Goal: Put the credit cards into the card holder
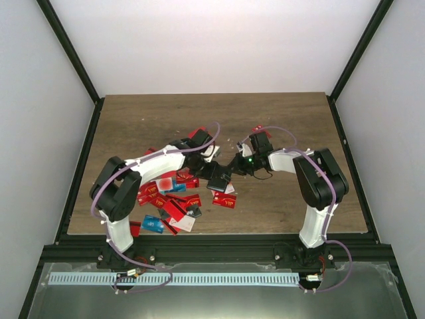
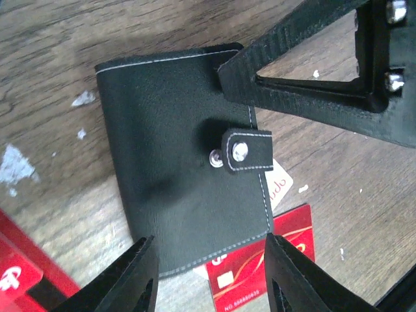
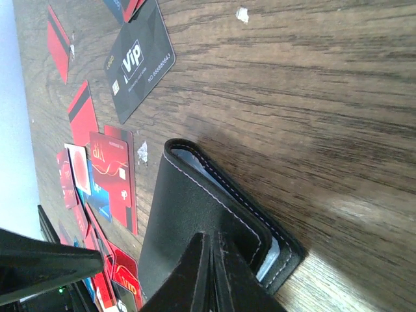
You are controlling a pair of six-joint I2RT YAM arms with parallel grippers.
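Top view: most of the credit cards (image 1: 166, 198) lie loose in a heap on the table (image 1: 292, 126) just left of the card holder (image 1: 217, 178), so the loading looks far from finished. Left wrist view: the holder lies flat and closed, its strap (image 2: 247, 149) unsnapped, with the left gripper (image 2: 209, 250) spread wide astride its near edge, gripping nothing. Right wrist view: the right gripper (image 3: 211, 242) is pressed shut, tips against the holder's cover, a grey card (image 3: 140, 58) lying beyond; whether any card sits inside cannot be told.
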